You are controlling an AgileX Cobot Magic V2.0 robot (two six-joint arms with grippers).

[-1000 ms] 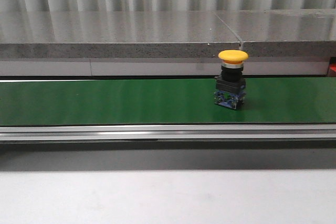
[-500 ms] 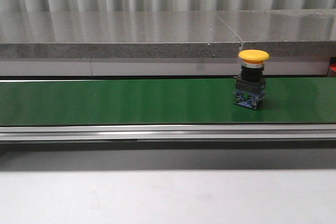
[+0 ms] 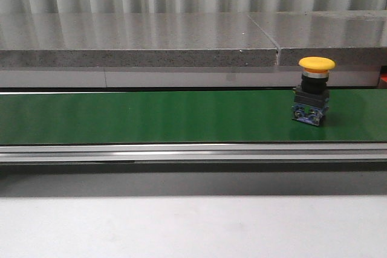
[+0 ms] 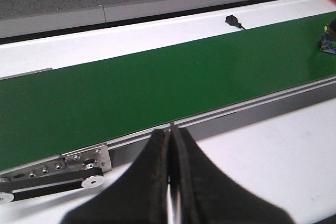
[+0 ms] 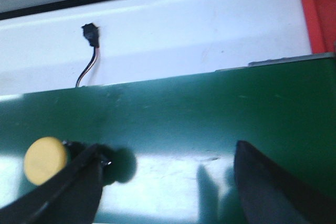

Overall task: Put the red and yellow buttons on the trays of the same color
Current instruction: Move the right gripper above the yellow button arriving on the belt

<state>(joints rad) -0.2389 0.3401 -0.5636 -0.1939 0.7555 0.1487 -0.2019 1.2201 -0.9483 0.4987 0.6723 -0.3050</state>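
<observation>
The yellow button [image 3: 315,90] stands upright on the green belt [image 3: 151,116], toward its right end. The right claw [image 5: 163,174] hangs wide open above the belt, ready to receive it. The left claw [image 4: 170,174] waits pressed closed, empty, well apart.

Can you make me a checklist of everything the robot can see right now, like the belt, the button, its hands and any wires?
Surface: green belt, flat, with a metal rail along its near edge.
Job's things: one yellow button, upright on the belt toward the right; a red tray edge shows past the belt's end.
Clutter: nothing seen.
Grippers: left gripper shut, holding nothing; right gripper open above the belt, button beside one finger.
Cables: small plug with wire on the white strip.
Surroundings: grey stone ledge and pale curtain behind.
</observation>
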